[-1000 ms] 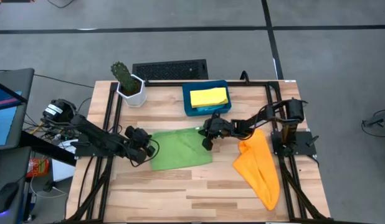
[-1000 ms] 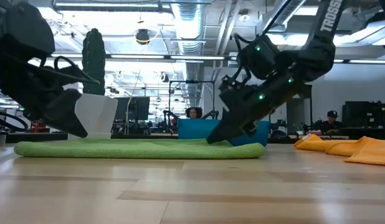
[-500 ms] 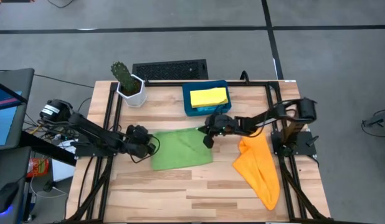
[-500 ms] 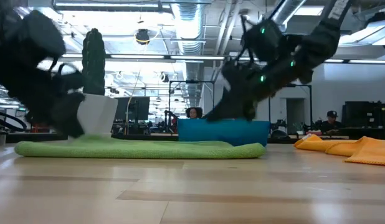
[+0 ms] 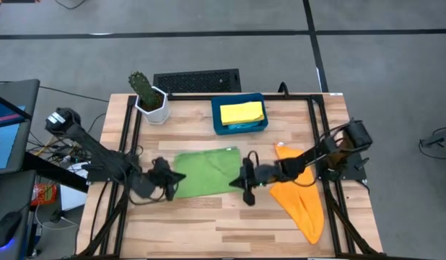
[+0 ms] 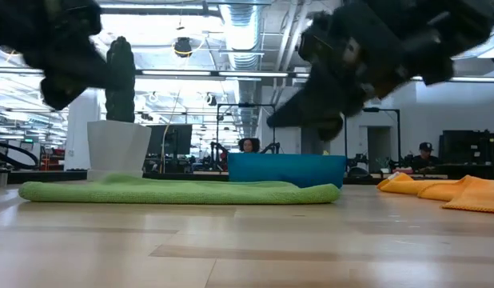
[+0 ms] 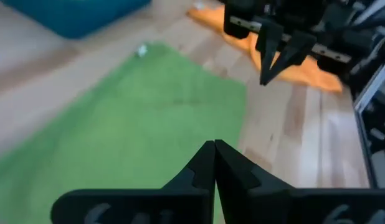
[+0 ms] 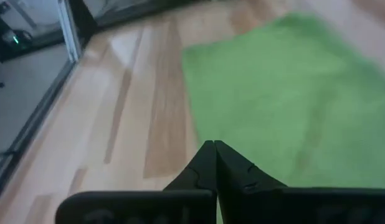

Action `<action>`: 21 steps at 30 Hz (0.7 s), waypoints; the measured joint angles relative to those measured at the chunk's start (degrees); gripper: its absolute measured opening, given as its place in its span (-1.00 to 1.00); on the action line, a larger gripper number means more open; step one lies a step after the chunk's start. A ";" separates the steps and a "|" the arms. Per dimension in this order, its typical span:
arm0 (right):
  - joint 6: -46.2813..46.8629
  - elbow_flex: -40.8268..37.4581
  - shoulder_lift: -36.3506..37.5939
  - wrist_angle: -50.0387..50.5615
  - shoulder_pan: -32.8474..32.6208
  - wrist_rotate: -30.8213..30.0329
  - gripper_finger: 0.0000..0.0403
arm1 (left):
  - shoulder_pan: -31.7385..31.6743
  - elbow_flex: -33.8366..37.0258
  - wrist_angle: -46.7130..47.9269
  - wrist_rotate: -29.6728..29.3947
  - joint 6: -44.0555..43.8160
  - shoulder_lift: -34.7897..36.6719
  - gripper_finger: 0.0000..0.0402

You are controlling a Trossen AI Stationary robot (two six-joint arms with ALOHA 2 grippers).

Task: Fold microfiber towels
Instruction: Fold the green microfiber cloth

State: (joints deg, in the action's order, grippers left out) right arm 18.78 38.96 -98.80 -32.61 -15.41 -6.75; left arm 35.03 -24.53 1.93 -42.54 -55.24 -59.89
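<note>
The left gripper sits bottom centre, its two dark fingers pressed together into a point with nothing between them, above a flat soft green microfiber towel that fills most of the left and middle of the frame. Upper right there's the other arm's dark gripper pointing down, tips together, with a crumpled orange cloth behind it. A corner of a rigid blue tray shows top left, and pale wooden tabletop runs down the right side.

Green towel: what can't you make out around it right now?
- Green towel: near corners, high view, covered by left gripper and right gripper.
- Towel's layers: low view, seen edge-on only.
- Tray: contents under yellow towel, high view, hidden.
- Orange towel: part under right arm.
</note>
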 joint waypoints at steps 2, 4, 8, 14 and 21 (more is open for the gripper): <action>1.55 -0.11 -2.47 -1.31 -1.80 -1.12 -0.91 | 3.55 0.10 -1.11 -2.30 -3.33 -3.79 -1.00; 3.43 0.08 -5.20 -4.31 -2.43 -1.19 -0.92 | 6.38 0.11 -3.28 -4.49 -7.27 -8.07 -1.00; 6.60 -0.07 -8.54 -5.12 -2.57 -2.69 -0.92 | 9.68 0.11 -8.47 -7.63 -13.86 -17.13 -1.00; 7.56 -0.04 -12.58 -6.03 -2.67 -3.54 -0.90 | 10.03 0.02 -16.69 -6.26 -17.98 -29.05 -1.00; 8.94 0.35 -17.66 -8.98 -3.79 -6.26 -0.92 | 10.37 -0.21 -19.09 -5.35 -21.06 -37.87 -1.00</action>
State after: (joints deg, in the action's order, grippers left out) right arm 27.72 39.31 -116.46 -41.58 -19.20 -13.02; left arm 45.40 -24.75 -17.16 -47.89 -76.30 -97.76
